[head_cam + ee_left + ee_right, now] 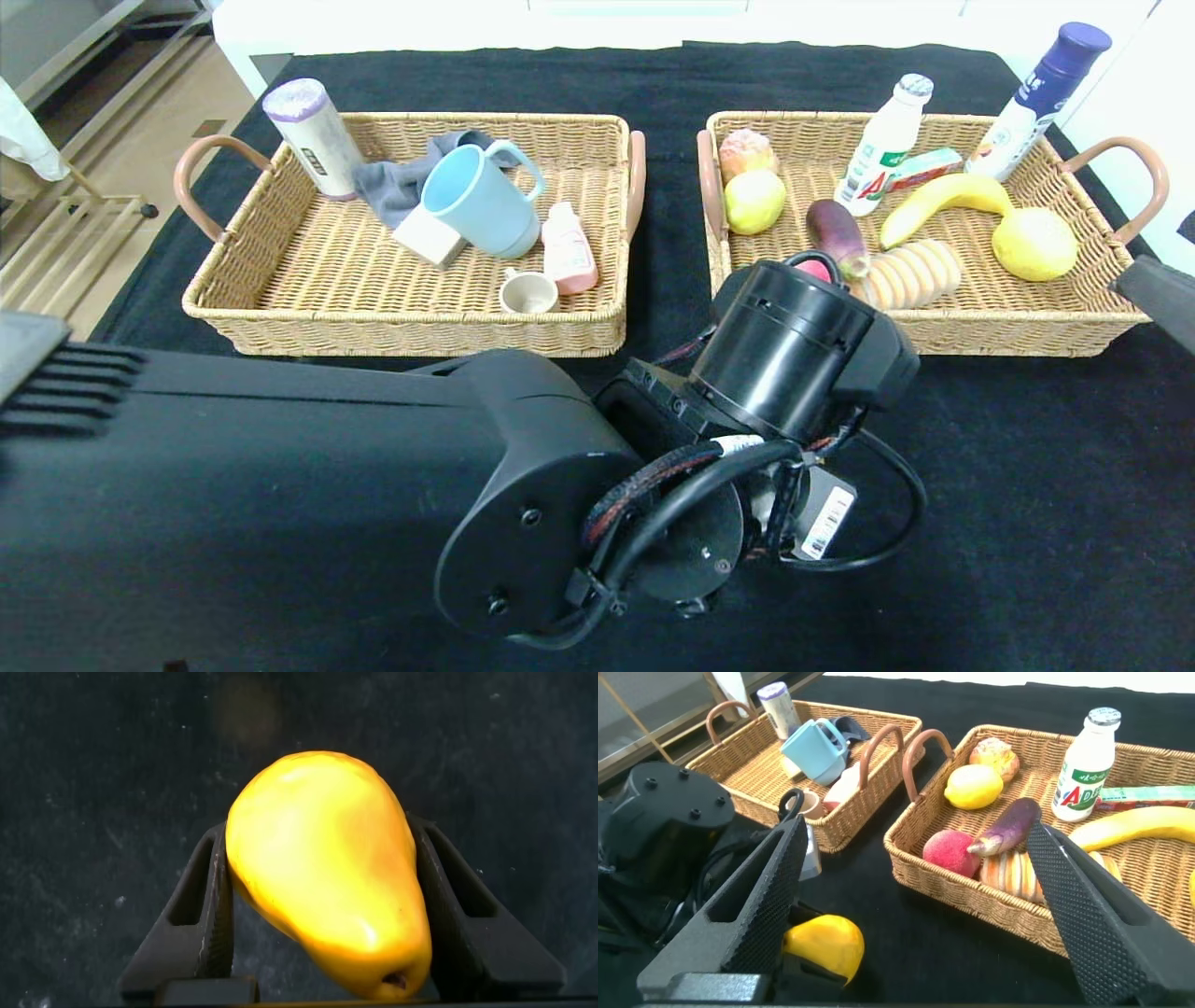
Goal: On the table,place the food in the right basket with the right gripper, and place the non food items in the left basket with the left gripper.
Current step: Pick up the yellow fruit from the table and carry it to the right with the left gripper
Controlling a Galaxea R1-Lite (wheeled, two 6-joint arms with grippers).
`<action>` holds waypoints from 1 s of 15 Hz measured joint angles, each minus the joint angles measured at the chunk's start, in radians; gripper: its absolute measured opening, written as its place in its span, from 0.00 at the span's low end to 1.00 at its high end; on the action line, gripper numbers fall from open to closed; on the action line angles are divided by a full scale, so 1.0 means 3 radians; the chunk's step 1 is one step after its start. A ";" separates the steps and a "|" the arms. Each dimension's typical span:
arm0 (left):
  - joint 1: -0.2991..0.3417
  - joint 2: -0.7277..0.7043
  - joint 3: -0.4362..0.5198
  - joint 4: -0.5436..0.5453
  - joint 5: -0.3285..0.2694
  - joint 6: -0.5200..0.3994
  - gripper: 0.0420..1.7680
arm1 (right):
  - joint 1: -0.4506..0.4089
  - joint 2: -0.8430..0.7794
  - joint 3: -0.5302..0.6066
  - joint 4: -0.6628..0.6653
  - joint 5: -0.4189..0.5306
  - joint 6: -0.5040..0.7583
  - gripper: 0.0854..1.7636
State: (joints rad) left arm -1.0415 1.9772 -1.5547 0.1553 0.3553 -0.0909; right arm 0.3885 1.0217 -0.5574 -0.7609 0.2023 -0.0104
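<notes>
Right now the left gripper (322,924) pinches a yellow pear (327,868) between its fingers, just above the black surface (84,784); the right gripper (915,915) stands spread.

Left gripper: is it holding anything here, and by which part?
Yes. The left gripper is closed on a yellow pear, its fingers pressing the fruit's two sides across the wide middle, above the black cloth. The right gripper is open and empty.

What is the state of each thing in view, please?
Left claw: shut on the yellow fruit, over the cloth.
Right claw: open, empty.
Blue mug: tilted, in the left basket.
Small cup: upright.
White bottle: upright, capped, in the right basket.
Banana: lying, unpeeled.
</notes>
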 joint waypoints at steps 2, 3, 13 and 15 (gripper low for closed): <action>0.0000 0.0009 0.0000 -0.0002 -0.0012 -0.0011 0.63 | 0.0001 0.0004 0.0005 0.0003 0.0000 0.0000 0.97; 0.0000 0.0013 0.0004 -0.0002 -0.0016 -0.0016 0.63 | 0.0001 0.0005 0.0006 0.0004 -0.0001 0.0001 0.97; -0.0003 0.0016 0.0003 0.0064 -0.0006 -0.0040 0.80 | 0.0001 0.0014 0.0016 0.0006 0.0000 0.0000 0.97; -0.0008 0.0005 -0.0006 0.0074 0.0013 -0.0042 0.84 | 0.0004 0.0008 0.0018 0.0006 -0.0003 -0.0001 0.97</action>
State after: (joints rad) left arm -1.0438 1.9787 -1.5566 0.1774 0.3591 -0.1034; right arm 0.3896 1.0240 -0.5521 -0.7591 0.2015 -0.0109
